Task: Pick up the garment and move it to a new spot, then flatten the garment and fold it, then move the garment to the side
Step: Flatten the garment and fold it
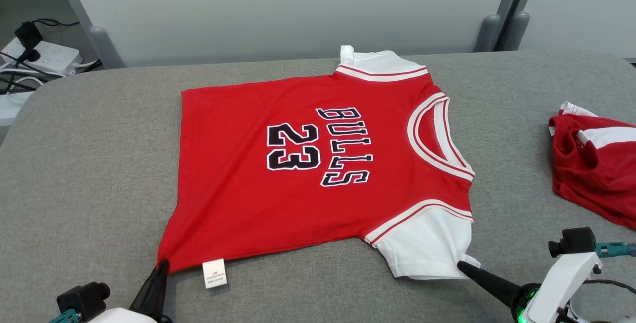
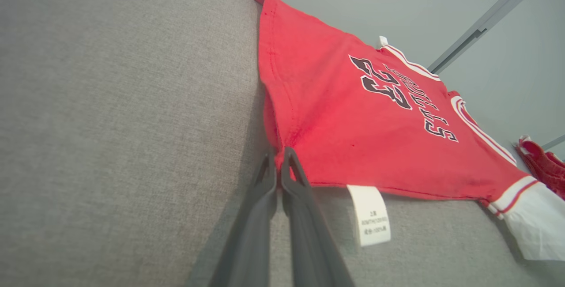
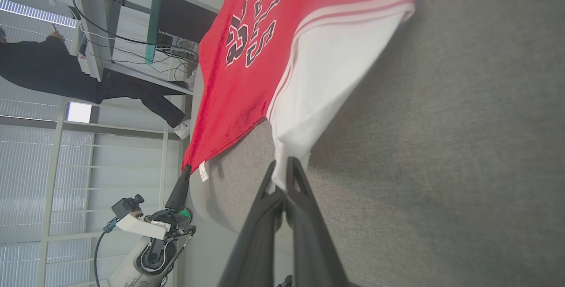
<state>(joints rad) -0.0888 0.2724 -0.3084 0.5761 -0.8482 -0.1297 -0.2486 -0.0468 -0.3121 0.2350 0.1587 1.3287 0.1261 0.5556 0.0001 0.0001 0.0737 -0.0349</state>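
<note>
At seven o'clock in the head view, left gripper [image 1: 162,264] pinches the jersey [image 1: 298,174] by its red hem corner, beside a white label [image 1: 214,273]. At five o'clock, right gripper [image 1: 463,265] pinches its white sleeve. Jersey lies spread at centre of the grey table [image 1: 74,164]; second red garment [image 1: 591,164] at three o'clock.

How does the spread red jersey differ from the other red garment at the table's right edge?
The jersey lies spread flat, print up; the other garment is bunched in folds, no print showing. The jersey is pinched at its hem corner by the left gripper and at its white sleeve by the right gripper; the other garment is untouched. Both are red with white trim, on the grey table.
</note>
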